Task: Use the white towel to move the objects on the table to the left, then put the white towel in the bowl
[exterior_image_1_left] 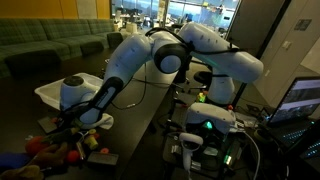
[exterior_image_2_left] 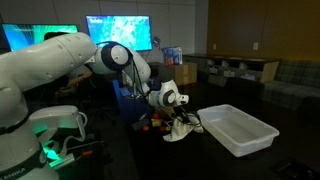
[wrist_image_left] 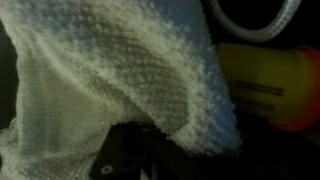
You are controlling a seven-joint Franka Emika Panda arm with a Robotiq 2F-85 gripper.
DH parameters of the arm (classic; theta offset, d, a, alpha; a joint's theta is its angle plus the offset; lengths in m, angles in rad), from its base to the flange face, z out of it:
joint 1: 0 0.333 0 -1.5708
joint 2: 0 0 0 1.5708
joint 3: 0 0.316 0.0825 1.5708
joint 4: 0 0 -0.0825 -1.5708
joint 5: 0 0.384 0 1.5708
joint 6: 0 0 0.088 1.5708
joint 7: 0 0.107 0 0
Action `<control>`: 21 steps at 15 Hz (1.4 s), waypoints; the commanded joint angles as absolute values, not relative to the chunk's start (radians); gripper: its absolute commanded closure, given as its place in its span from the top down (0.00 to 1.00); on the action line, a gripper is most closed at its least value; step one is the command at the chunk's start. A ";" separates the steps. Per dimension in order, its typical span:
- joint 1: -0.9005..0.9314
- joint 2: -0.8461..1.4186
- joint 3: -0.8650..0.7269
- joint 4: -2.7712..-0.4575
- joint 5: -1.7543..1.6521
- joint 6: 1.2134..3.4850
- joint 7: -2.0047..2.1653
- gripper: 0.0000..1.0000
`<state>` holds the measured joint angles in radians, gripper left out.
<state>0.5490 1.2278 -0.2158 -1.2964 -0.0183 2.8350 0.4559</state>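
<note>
The jaws of the gripper [exterior_image_2_left: 177, 112] are buried in the white towel [wrist_image_left: 120, 70], and they clamp it; the towel bunches directly beneath, just beside the white tub [exterior_image_2_left: 240, 130], with the toys [exterior_image_2_left: 153, 122] on its side away from the tub.

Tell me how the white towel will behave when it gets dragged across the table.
Likely floppy: the white towel hangs in soft folds in the wrist view. Probably light, since it bunches loosely by the gripper in an exterior view. Its coarse knit should grip rather than slide.
</note>
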 commanded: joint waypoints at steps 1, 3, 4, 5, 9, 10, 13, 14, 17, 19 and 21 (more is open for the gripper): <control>0.538 1.245 -0.158 -1.225 -0.017 2.833 0.442 0.02; 0.535 1.227 -0.141 -1.225 -0.015 2.836 0.440 0.02; 0.537 1.222 -0.145 -1.222 -0.017 2.839 0.445 0.02; 0.539 1.213 -0.150 -1.225 -0.019 2.842 0.448 0.01; 0.544 1.119 -0.189 -1.300 -0.026 2.863 0.450 0.02; 0.538 1.092 -0.189 -1.315 -0.026 2.865 0.440 0.01; 0.526 0.994 -0.199 -1.379 -0.024 2.893 0.429 0.01; 0.518 0.974 -0.198 -1.378 -0.030 2.889 0.437 0.01; 0.496 0.885 -0.205 -1.412 -0.028 2.890 0.440 0.01; 0.477 0.852 -0.216 -1.402 -0.031 2.891 0.446 0.01; 0.444 0.841 -0.227 -1.356 -0.034 2.871 0.440 0.01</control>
<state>0.4779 0.8942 -0.2165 -1.3537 -0.0184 2.8676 0.4478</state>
